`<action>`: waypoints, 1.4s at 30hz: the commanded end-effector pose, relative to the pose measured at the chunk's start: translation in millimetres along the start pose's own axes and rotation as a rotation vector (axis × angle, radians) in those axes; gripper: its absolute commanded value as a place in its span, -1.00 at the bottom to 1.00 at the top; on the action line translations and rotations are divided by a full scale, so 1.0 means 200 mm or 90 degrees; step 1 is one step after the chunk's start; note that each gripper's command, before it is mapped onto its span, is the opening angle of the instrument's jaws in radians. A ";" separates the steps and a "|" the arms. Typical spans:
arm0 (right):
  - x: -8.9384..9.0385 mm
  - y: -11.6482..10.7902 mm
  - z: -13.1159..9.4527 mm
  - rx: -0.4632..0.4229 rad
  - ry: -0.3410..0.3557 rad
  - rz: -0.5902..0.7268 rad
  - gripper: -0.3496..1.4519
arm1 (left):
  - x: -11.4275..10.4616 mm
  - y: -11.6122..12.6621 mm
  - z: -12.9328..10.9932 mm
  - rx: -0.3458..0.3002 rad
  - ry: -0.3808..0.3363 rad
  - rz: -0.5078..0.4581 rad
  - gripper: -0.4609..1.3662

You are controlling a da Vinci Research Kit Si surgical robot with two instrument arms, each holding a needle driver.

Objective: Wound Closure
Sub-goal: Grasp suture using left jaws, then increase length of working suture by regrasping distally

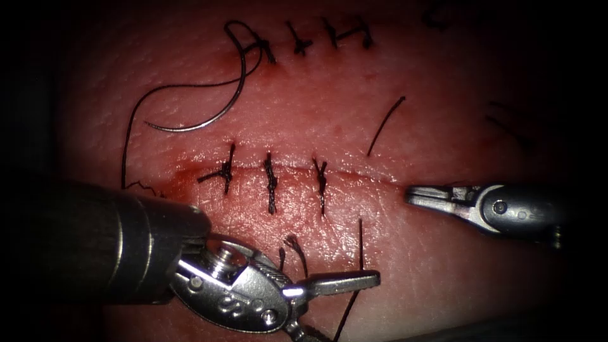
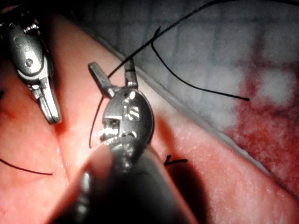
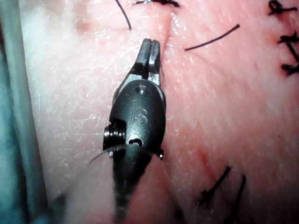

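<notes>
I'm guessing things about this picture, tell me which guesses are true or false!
1. The right hand holds the needle. False: the needle lies loose on the tissue above the cut, toward the left; the right hand is shut and holds nothing.
2. Three stitches cross the cut. True: the stitches sit side by side over it.
3. The left hand is open. True: the left hand has its jaws spread, with thread running between them.
4. The two hands touch each other. False: they are apart, with bare tissue between them.
</notes>
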 end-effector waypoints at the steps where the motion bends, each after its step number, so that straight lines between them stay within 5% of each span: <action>1: 0.000 -0.001 0.000 -0.003 0.001 0.000 -1.00 | -0.001 -0.001 0.001 -0.008 0.011 0.006 -0.88; 11: 0.002 -0.003 -0.001 0.000 0.000 0.002 -1.00 | -0.011 -0.005 -0.001 -0.034 0.047 0.016 -0.88; 18: 0.003 -0.008 0.000 0.029 -0.037 -0.008 0.60 | -0.015 -0.007 0.000 -0.035 0.053 0.028 -0.88; 21: 0.004 -0.011 0.001 0.030 -0.039 -0.023 0.93 | -0.016 -0.008 0.000 -0.035 0.055 0.042 -0.88; 33: 0.015 -0.027 0.004 0.071 0.012 -0.061 0.98 | -0.015 -0.018 -0.004 -0.026 0.046 0.061 -0.88; 42: 0.026 -0.039 0.012 0.110 0.049 -0.063 0.76 | -0.021 -0.025 -0.004 -0.019 0.038 0.062 -0.88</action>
